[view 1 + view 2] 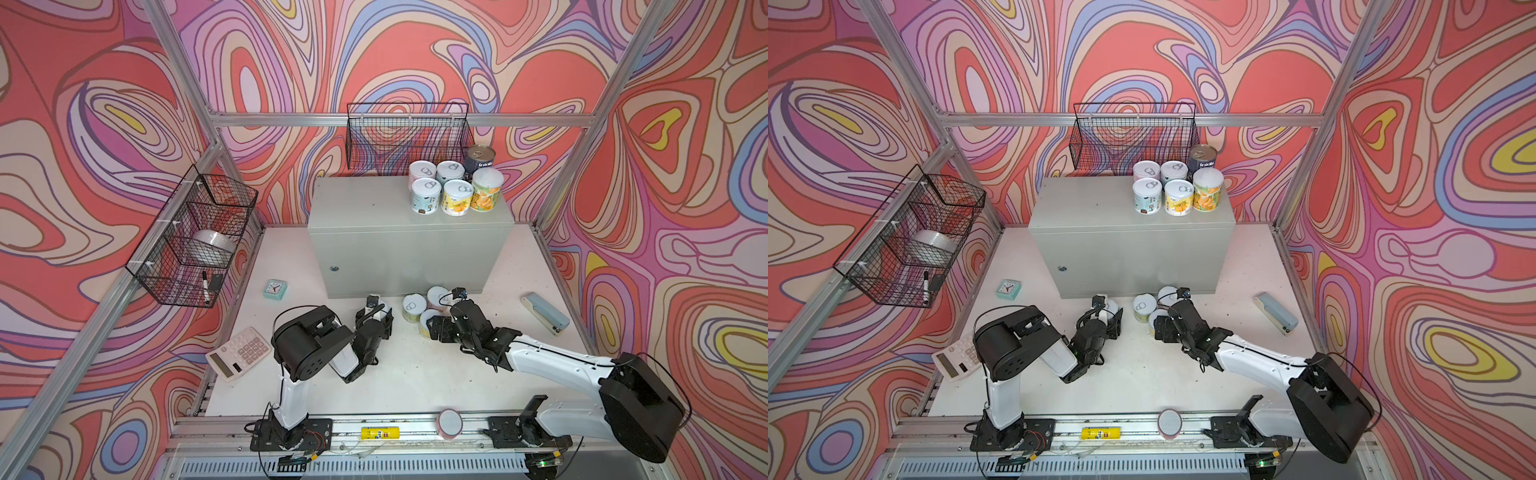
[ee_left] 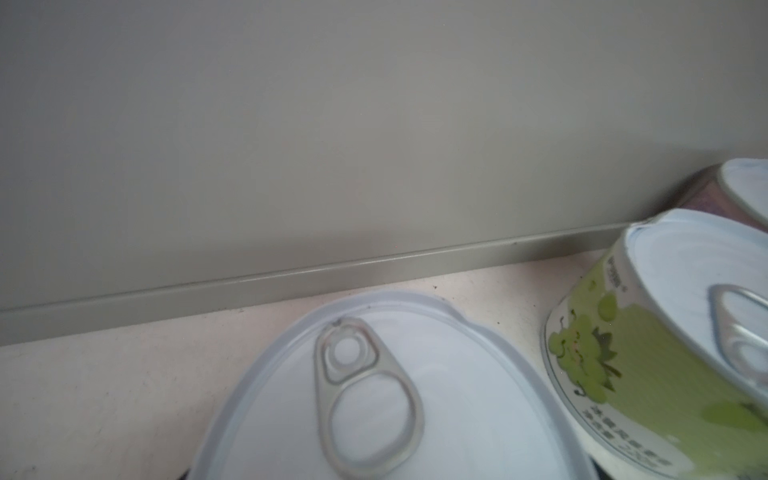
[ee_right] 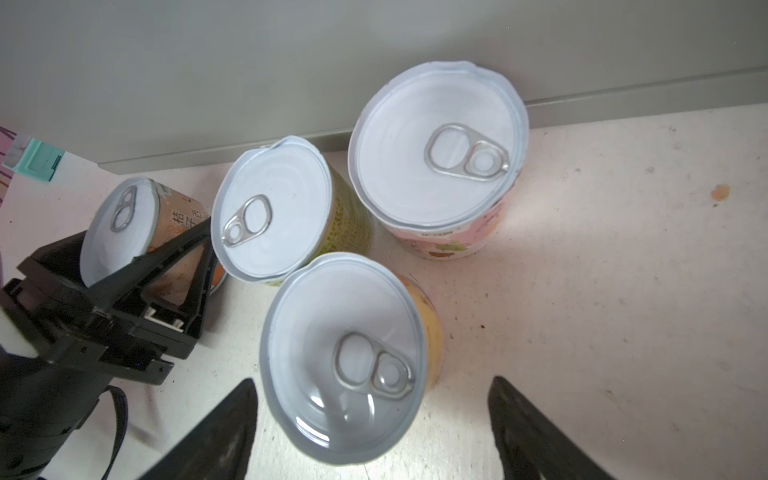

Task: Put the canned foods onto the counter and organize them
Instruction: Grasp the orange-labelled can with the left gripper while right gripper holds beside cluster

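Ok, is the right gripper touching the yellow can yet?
Cannot tell. In the right wrist view the right gripper straddles the yellow can: bare table shows beside one finger, but no plain gap or contact at the other.

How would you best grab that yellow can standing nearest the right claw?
Grip the yellow can by its curved side wall, coming down from above: it stands upright, lid up. Put the right gripper's fingers on its two free flanks; the green can crowds the side toward the counter.
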